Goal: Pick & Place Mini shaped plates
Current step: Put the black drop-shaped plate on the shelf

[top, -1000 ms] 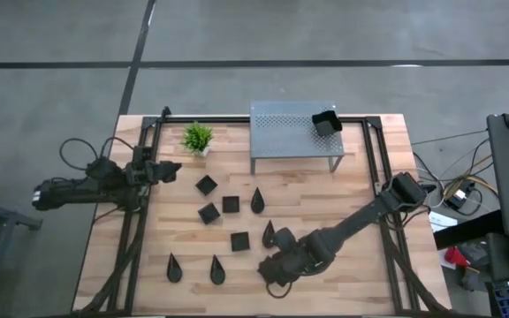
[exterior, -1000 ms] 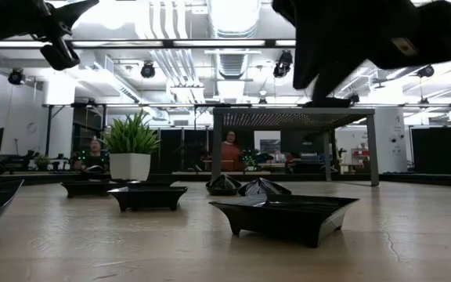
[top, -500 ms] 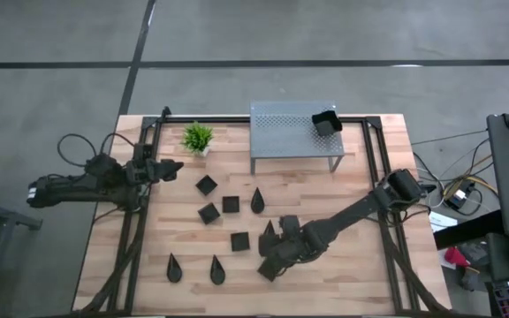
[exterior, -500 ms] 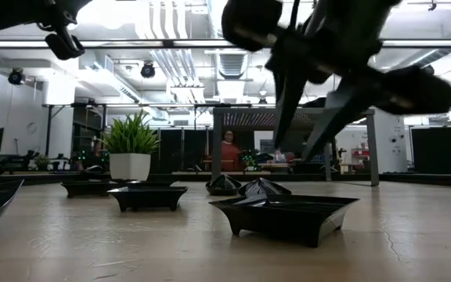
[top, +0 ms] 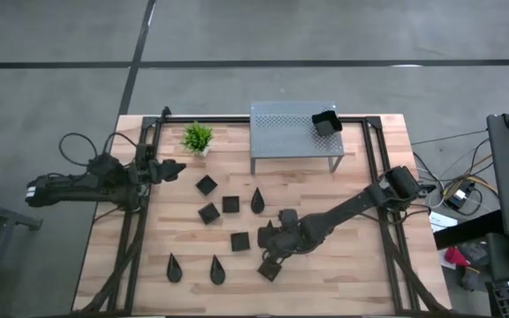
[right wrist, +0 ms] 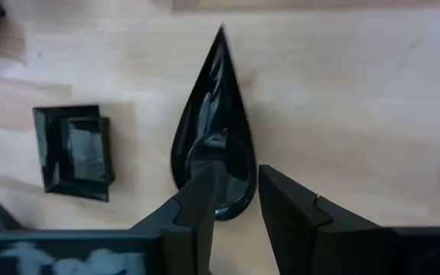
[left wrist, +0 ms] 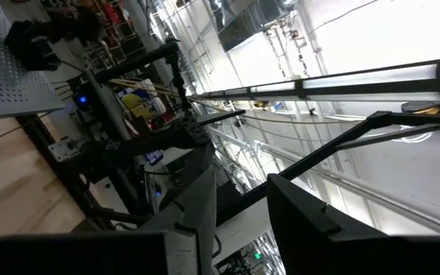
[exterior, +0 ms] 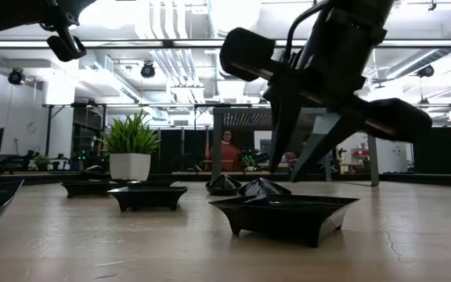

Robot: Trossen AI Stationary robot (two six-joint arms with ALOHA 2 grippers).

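The teardrop plate could skid across the counter if the spread right hand clips its rim.

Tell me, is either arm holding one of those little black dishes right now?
No. The right tool hangs open just above the rounded end of a teardrop plate, not gripping it. The left tool waits near the plant, holding nothing.

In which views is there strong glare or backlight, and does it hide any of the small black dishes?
Low view: bright ceiling lights backlight the right claw, leaving it a silhouette; the near square dish is dark but readable. Left wrist view: a blown-out bright ceiling fills much of the picture; no dishes show. Right wrist view: even light, with soft reflections on the glossy teardrop dish. High view: flat and even, no glare.
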